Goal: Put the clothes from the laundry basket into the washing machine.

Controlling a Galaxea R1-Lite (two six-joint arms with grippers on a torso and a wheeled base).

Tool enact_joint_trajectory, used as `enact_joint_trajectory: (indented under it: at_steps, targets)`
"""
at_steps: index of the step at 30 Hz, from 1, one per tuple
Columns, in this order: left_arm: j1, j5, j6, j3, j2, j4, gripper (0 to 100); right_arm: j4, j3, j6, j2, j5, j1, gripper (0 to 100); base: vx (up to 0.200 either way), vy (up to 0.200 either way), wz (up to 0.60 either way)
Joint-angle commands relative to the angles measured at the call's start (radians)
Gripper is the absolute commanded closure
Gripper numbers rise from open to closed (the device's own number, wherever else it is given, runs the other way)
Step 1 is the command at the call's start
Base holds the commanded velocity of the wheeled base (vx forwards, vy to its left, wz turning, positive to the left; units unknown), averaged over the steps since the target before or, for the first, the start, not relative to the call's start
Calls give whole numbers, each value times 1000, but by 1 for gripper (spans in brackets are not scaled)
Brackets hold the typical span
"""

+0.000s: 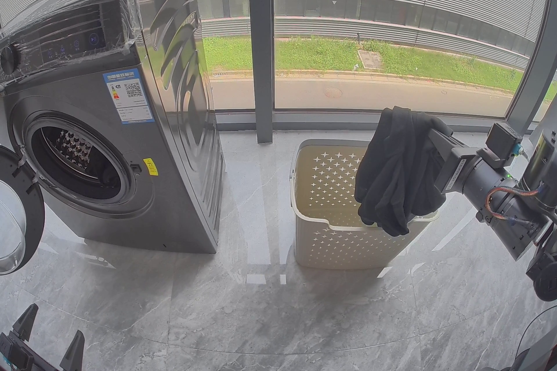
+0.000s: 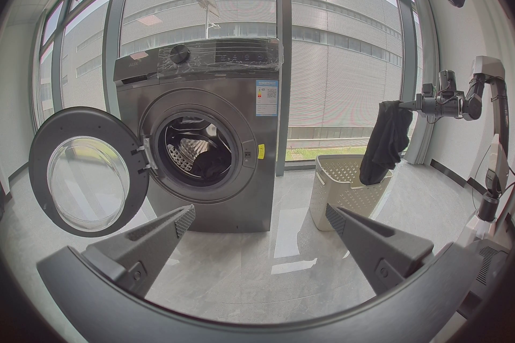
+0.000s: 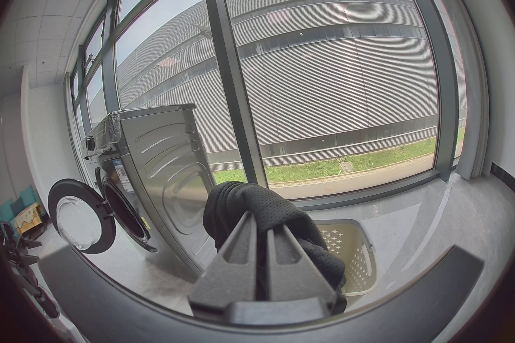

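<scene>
The right pincer (image 3: 263,225) is clamped on a black garment (image 1: 397,175), its two fingers pressed nearly together through a bunch of cloth. The garment hangs straight down from the pincer, and its lower end dips just past the rim of the basket (image 1: 299,204), which stands on the floor (image 1: 261,302) directly beneath. The washer (image 1: 174,99) is well apart from this pincer, off to its left, with the door (image 2: 88,178) swung wide and the drum mouth (image 1: 78,160) open. Something dark lies inside the drum. The left pincer (image 2: 258,210) hangs low with its fingers spread apart and nothing between them. The drum mouth is ahead of it.

The step in hand looks like carrying the garment across to the drum. To do it well, the pincer should lift first, until the trailing end clears the basket rim and cannot drag the basket along. The grip should stay firm on the way across. The garment should then go deep into the mouth, so that no fold is left draped over the door seal when the fingers open.

The washer front bears a blue-and-white label (image 1: 129,95) with a code square. A small yellow sticker (image 1: 151,166) sits beside the drum mouth. The control panel (image 1: 58,44) is under plastic film.
</scene>
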State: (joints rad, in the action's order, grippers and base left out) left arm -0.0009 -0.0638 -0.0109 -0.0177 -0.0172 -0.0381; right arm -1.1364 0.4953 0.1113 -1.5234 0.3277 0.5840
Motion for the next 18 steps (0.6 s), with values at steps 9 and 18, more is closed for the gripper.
enact_joint_trajectory:
  at_steps: [9, 18]
  targets:
    - [1, -1, 0, 18, 17, 0, 0, -13, -9, 4, -1, -9, 26, 100, 0, 200, 0]
    - [1, -1, 2, 18, 17, 0, 0, -36, -9, 2, -1, -16, 76, 100, 0, 200, 0]
